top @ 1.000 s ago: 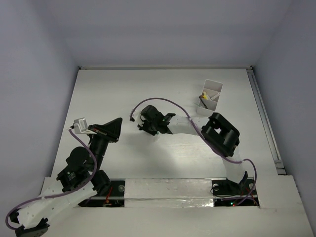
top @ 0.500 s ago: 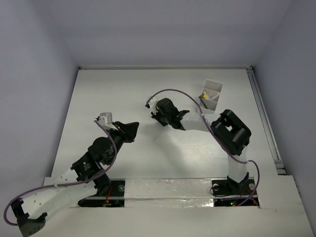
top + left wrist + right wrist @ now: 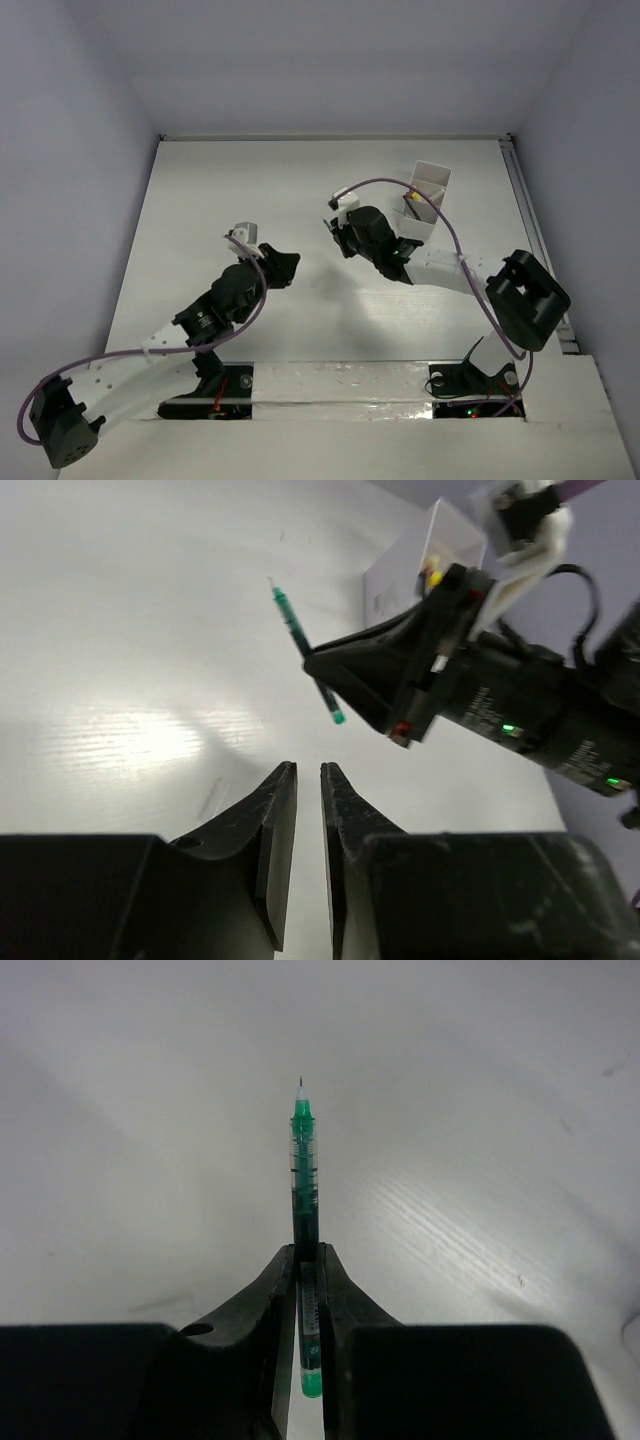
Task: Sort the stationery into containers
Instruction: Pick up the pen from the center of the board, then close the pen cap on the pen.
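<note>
Right wrist view: a green pen points nib-forward past my fingertips, its rear end back toward my palm. My right pincer is clenched on its barrel, above the table. The white divided box sits near, off to that pincer's side. I judge this the carry. Next I must bring the pen to my left pincer and open that pincer to take it. My left pincer is empty, jaws a slit apart.
</note>
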Tool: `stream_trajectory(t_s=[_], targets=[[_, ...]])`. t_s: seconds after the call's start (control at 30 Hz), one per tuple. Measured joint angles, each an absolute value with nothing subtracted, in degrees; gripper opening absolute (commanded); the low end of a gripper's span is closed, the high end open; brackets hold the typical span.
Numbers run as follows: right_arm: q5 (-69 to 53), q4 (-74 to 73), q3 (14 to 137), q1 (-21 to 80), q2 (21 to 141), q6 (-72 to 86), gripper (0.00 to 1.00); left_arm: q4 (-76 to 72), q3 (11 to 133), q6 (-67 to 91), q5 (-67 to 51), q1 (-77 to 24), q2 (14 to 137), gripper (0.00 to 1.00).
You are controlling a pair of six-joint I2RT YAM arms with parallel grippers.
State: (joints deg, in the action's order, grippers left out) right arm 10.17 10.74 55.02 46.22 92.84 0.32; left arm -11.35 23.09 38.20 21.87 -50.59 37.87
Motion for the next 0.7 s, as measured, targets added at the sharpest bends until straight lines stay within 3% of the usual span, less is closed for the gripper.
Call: stream_trajectory(t_s=[0.17, 0.53, 0.6, 0.7], targets=[[10.74, 8.62, 47.24, 46.22, 87.35, 6.66, 0.00, -12.62, 23.09, 38.33, 14.87, -47.51, 47.35, 0.00], [6.02, 4.29, 37.50, 46.24, 81.47, 15.62, 0.00, -14.50, 23.22, 37.19, 5.45, -46.48, 59.29, 0.00], [5.96, 3.33, 36.23, 46.24, 80.47, 16.38, 0.00, -13.87, 23.92, 36.18, 5.15, -46.46, 61.21, 0.02], [5.85, 3.05, 33.71, 46.24, 77.45, 17.52, 0.00, -13.67, 24.36, 35.33, 4.38, -46.41, 62.78, 0.18]])
